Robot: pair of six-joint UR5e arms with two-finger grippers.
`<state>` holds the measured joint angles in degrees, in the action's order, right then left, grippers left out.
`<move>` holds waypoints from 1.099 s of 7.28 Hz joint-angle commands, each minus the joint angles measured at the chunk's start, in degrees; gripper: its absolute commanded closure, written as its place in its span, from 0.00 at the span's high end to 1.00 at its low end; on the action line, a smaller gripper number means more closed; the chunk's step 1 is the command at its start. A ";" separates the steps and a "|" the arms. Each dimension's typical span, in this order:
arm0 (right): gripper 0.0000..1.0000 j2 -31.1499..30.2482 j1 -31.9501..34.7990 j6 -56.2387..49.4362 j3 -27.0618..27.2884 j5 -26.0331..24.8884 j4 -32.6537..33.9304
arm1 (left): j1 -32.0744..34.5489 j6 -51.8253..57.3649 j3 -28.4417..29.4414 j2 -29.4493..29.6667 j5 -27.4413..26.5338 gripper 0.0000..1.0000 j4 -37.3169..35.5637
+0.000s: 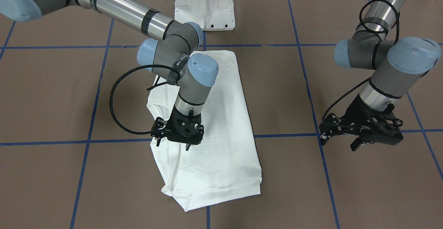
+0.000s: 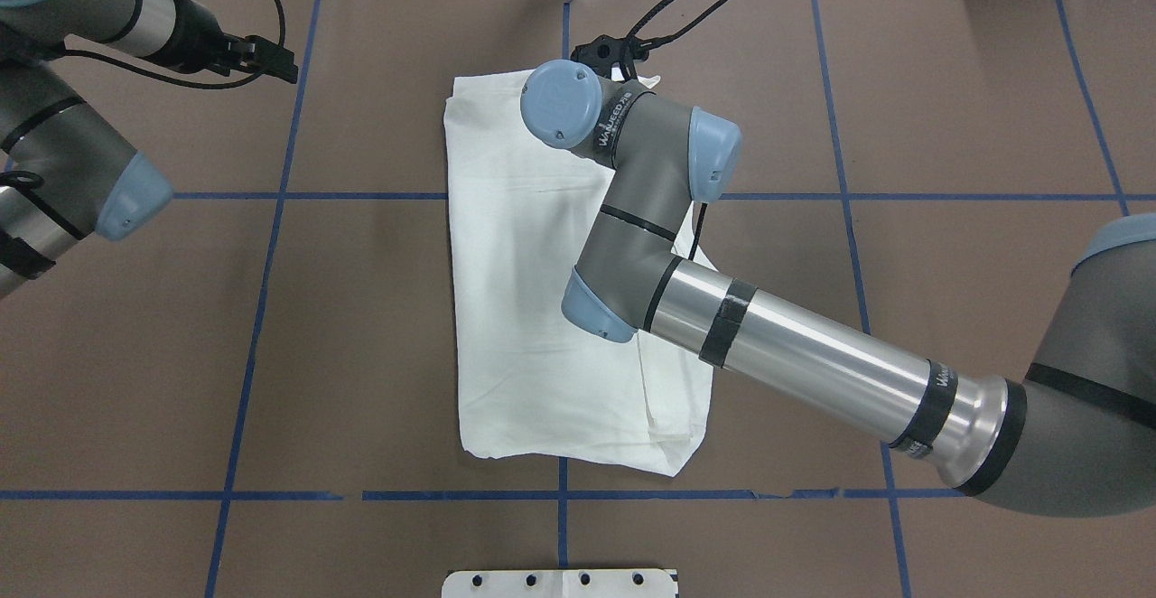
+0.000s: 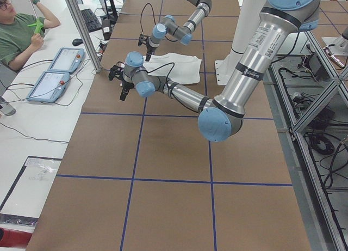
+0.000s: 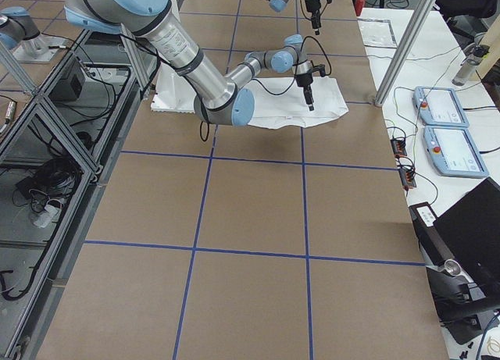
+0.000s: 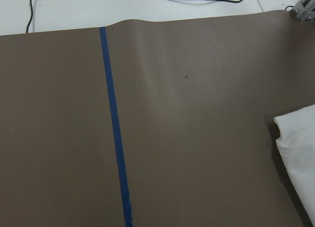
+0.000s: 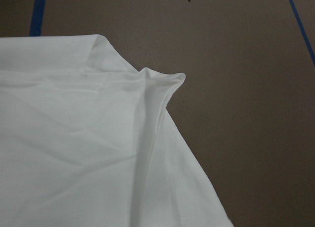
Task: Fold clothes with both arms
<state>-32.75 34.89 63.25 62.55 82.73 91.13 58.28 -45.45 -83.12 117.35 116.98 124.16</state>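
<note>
The white shirt (image 1: pixel 225 118) lies on the brown table, folded lengthwise into a long strip (image 2: pixel 524 309), with its plain side up. My right gripper (image 1: pixel 173 144) hangs open just above the shirt's edge near one end, holding nothing. The right wrist view looks down on a puckered corner of the cloth (image 6: pixel 162 81). In the overhead view the right wrist hides that gripper. My left gripper (image 1: pixel 339 142) hovers open and empty over bare table well to the side of the shirt (image 2: pixel 271 56). The left wrist view catches only a corner of the shirt (image 5: pixel 298 148).
Blue tape lines (image 1: pixel 204 139) grid the brown table cover. The white pedestal base (image 1: pixel 204 4) stands at the robot's side of the table. A seated person (image 3: pixel 16 33) and two control tablets (image 3: pixel 54 71) are beyond the far edge, behind an aluminium post (image 3: pixel 81 28).
</note>
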 commanded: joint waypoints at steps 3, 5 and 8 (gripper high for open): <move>1.00 0.75 0.71 1.15 -3.04 -0.20 -0.16 | -0.01 0.01 -0.03 -0.02 0.00 1.00 0.03; 1.00 1.19 0.44 3.70 -5.14 -0.29 -3.91 | -0.10 0.01 0.06 -0.20 0.00 1.00 0.21; 1.00 1.72 0.00 3.11 -7.44 -0.21 -5.88 | -0.10 0.01 0.24 -0.20 0.00 1.00 0.47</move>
<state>-31.45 34.95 67.07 55.42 82.40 85.27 58.19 -45.44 -82.92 117.16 116.98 124.50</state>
